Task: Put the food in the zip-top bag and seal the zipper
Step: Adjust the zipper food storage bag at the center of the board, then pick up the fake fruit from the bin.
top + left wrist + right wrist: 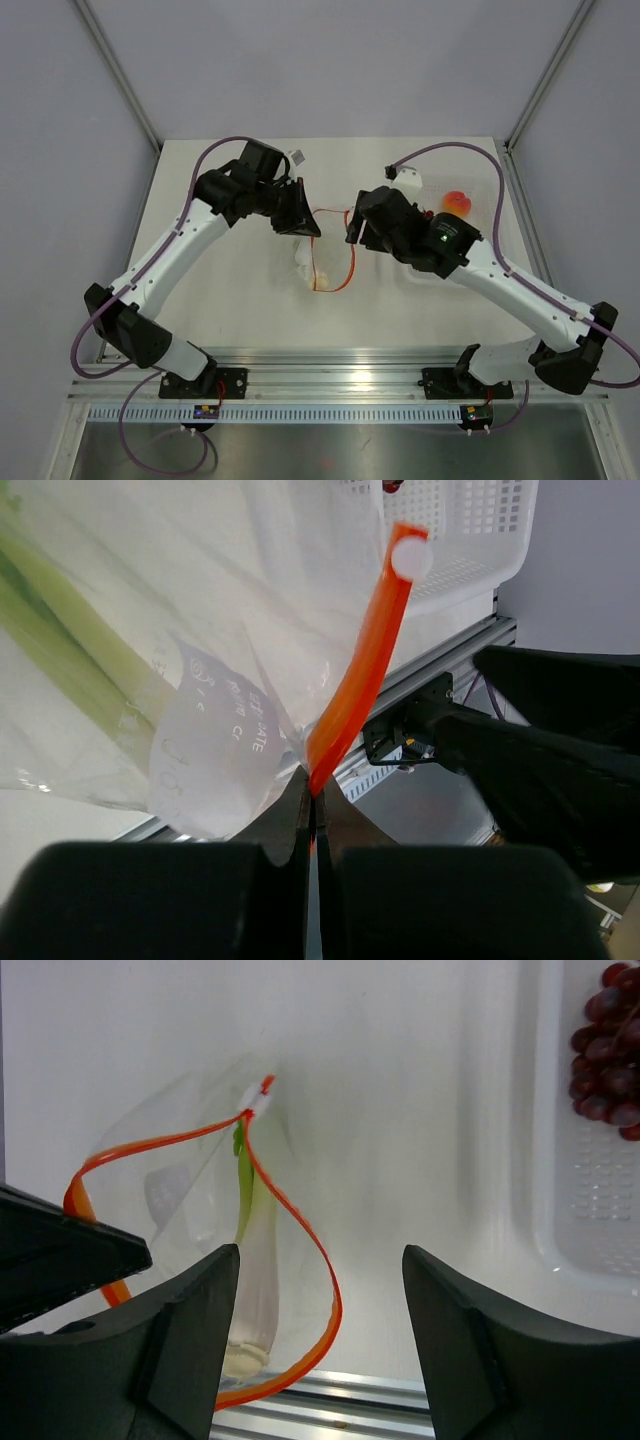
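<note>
The left gripper (312, 805) is clamped on one side of the zipper (360, 670), lifting the bag (230, 610) so its mouth gapes. The right gripper (320, 1251) stands open and empty just above that mouth. One stalk (255, 1270) lies inside the bag, mid-table. To do this step well, back the right arm out clear of the orange loop, then fetch the grapes (610, 1040) from the tray (590, 1220) (the peach (460, 201) sits on that side too). The bag's frosted patch (215, 750) bears faint mirrored lettering, which is unreadable.
</note>
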